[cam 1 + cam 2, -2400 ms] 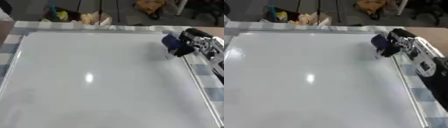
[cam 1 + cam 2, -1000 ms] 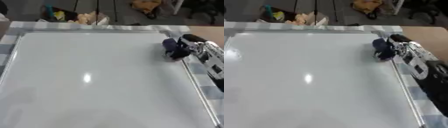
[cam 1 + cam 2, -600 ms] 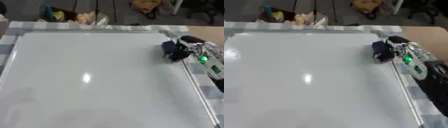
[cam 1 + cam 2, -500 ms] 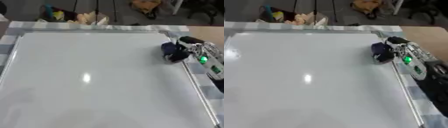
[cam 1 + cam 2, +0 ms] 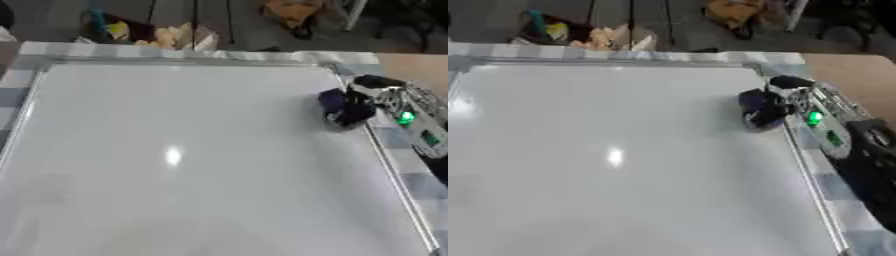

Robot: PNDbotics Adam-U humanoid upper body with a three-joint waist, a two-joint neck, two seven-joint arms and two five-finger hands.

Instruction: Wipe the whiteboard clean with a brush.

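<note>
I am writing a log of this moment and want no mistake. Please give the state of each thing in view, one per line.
Large white whiteboard: lying flat, no marks visible.
Dark blue brush: on the board near its right edge, held.
Right hand: fingers curled round the brush.
Left hand: not in view.

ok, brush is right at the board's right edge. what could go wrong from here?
1. The brush sits against the whiteboard's right frame; a further rightward stroke could catch the frame or run off onto the checked cloth.
2. The right hand hangs over the frame, so it might knock it.
3. The board already looks clean; faint marks may hide under the glare.
</note>
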